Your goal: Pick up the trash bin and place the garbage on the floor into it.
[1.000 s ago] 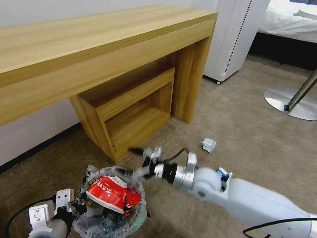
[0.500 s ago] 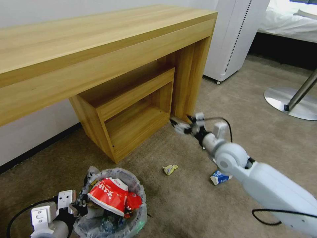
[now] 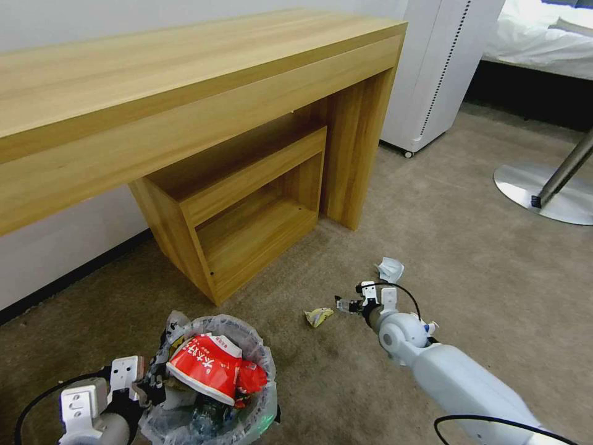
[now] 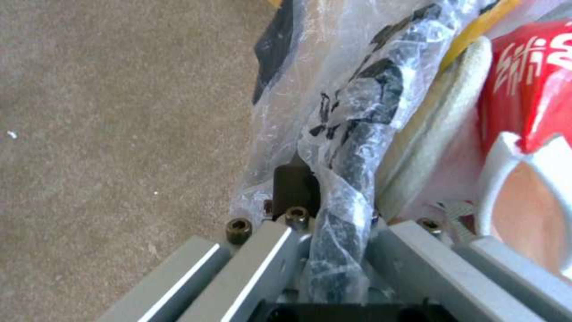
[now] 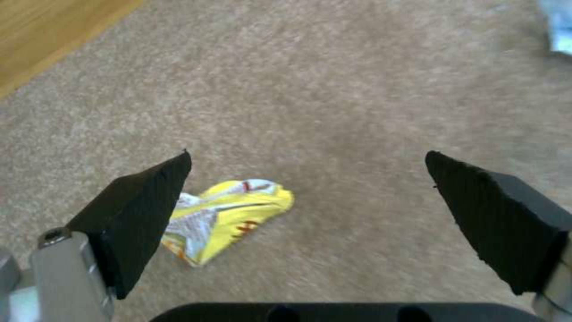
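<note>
While the left gripper (image 4: pixel 334 268) pinches the trash bin (image 3: pixel 207 383) rim, centre your spread right gripper (image 5: pixel 307 214) over the yellow wrapper (image 5: pixel 229 214), lying off-centre by one finger on the carpet (image 3: pixel 482 247), before descending.

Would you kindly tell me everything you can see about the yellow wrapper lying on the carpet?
The yellow wrapper is a small crumpled packet, glossy like foil or plastic, yellow with silvery-white patches and some red marks. It lies flat on the beige carpet, in front of the wooden desk and between the trash bin and the right gripper. That gripper is open beside it, fingers wide apart, not touching it. Nothing but the carpet touches it.
</note>
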`<state>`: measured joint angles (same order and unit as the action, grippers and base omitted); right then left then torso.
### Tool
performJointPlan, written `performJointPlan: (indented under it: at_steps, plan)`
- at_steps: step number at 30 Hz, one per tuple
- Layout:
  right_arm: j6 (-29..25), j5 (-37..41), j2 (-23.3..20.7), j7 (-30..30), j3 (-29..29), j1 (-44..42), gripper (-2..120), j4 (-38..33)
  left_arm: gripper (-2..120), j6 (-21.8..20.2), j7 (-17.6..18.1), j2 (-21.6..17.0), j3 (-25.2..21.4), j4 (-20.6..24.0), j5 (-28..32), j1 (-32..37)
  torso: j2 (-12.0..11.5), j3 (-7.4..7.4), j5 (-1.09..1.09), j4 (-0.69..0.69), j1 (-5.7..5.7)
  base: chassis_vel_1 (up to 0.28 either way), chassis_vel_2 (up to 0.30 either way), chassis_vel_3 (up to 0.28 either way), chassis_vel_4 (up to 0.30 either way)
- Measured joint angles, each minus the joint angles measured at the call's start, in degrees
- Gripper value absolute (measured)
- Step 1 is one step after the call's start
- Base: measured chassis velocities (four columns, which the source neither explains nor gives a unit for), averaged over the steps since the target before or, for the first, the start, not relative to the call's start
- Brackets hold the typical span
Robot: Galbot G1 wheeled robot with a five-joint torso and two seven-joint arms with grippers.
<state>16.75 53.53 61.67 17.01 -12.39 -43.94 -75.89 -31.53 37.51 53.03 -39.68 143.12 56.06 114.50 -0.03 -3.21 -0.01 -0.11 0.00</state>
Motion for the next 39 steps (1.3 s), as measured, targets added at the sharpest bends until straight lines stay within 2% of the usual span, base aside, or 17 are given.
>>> performJointPlan:
  at_steps: [4, 18, 20, 28, 39]
  plan:
    - [-1.27, -1.1, 2.53, -1.06, -0.78, 1.1, 100, 3.54, 0, 0.14, -0.05, -0.27, -0.06, -0.41, -0.12, 0.05, 0.0, 0.0, -0.02, 0.0, 0.0, 0.0, 0.0, 0.0, 0.0]
    - [-3.14, -3.64, 6.85, -2.45, -2.14, 1.97, 100, 10.18, 0, 0.38, -0.18, -0.3, 0.63, -0.91, -1.21, 0.05, 0.0, 0.0, -0.02, -0.01, 0.0, 0.0, 0.0, 0.0, 0.0]
    - [-3.86, -4.81, 9.82, -3.19, -2.45, 2.68, 100, 14.35, 0, 0.39, -0.29, -0.5, 0.7, -0.92, -0.96, -0.02, 0.0, 0.0, -0.01, 0.0, 0.0, 0.0, 0.0, 0.0, 0.0]
    - [-5.39, -7.6, 14.05, -4.63, -2.99, 4.29, 100, 21.56, 0, 0.48, -0.49, -0.25, 1.28, -1.01, -2.26, 0.59, 0.0, 0.0, -0.01, 0.0, 0.0, 0.0, 0.0, 0.0, 0.0]
    - [-6.64, -9.64, 15.89, -5.45, -2.93, 5.05, 100, 26.21, 0, 0.72, -0.71, -0.83, 1.76, -1.29, -2.9, 0.57, 0.0, 0.0, 0.0, -0.01, 0.0, 0.0, 0.0, 0.0, 0.0]
